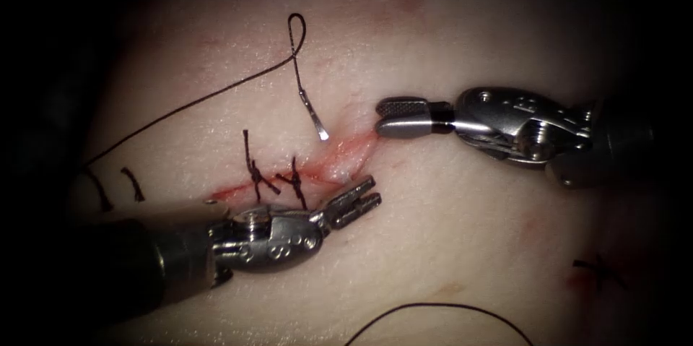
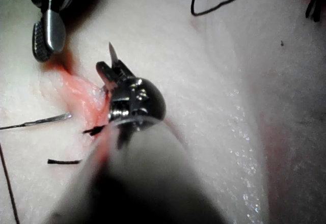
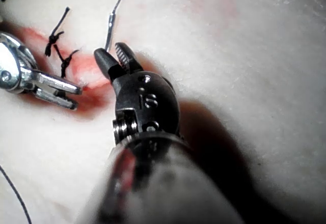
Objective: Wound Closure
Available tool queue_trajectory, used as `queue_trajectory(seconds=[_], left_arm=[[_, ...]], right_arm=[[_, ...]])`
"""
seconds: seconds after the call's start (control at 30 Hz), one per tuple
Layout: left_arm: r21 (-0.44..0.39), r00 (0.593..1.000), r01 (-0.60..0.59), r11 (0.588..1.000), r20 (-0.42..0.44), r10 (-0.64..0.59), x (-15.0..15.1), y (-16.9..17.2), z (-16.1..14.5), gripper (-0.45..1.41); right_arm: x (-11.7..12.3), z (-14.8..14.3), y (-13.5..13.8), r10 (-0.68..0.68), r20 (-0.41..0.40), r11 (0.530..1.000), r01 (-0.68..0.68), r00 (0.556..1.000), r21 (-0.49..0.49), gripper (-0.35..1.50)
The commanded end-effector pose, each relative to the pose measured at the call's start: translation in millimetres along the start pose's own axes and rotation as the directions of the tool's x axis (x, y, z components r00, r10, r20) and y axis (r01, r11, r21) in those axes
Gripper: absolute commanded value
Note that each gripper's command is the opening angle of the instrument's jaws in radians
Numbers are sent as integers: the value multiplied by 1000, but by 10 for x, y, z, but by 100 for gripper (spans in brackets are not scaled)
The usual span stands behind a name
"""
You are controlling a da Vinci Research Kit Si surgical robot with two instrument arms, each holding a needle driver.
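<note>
The cut (image 1: pixel 339 154) runs slantwise across the tissue (image 1: pixel 462 230), red fluid along it. Two knotted stitches (image 1: pixel 274 176) close its left part. The needle is in the tissue at the cut's right end. Its rear part (image 1: pixel 310 111) stands free on the far side, and its sharp tip (image 2: pixel 112 52) pokes out just beyond my left tool's jaws. The left tool (image 1: pixel 364 196) lies on the near side, open and holding nothing. At the cut's right end the right tool (image 1: pixel 397 117) is open and empty, close to the needle's rear (image 3: pixel 109 30). Thread (image 1: pixel 296 28) loops off the needle and runs left.
Two short cut thread ends (image 1: pixel 133 183) lie on the tissue at the far left. A slack arc of thread (image 1: pixel 433 308) lies at the near edge. A dark thread remnant (image 1: pixel 595 270) with a red patch sits at the lower right.
</note>
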Motion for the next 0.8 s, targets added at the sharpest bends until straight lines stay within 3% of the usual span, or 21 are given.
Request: queue_trajectory(seconds=[0.03,0.4,0.47,0.6,0.63,0.73,0.8], left_arm=[[-49,997,74,996,-20,-75,2,6,5,-45],[-188,920,369,910,-65,-386,39,26,-16,-45],[-216,866,475,853,-58,-497,59,27,-28,-45],[-249,824,535,807,-55,-563,79,32,-39,-45],[-263,813,548,794,-56,-579,83,34,-41,-45],[-303,801,552,777,-63,-595,96,39,-50,-45],[-323,798,551,770,-67,-599,104,43,-55,-45]], right_arm=[[-8,2,-2,-44,0,999,44,999,8,-35],[-3,-18,0,-208,40,978,206,977,39,-35],[-5,-20,-5,-218,27,973,216,975,76,-35],[-9,-18,-12,-226,18,970,223,974,98,-35],[-11,-16,-14,-223,18,970,220,975,99,-21],[-15,-14,-18,-166,27,981,162,986,103,59],[-18,-13,-19,-141,31,985,137,990,105,79]])
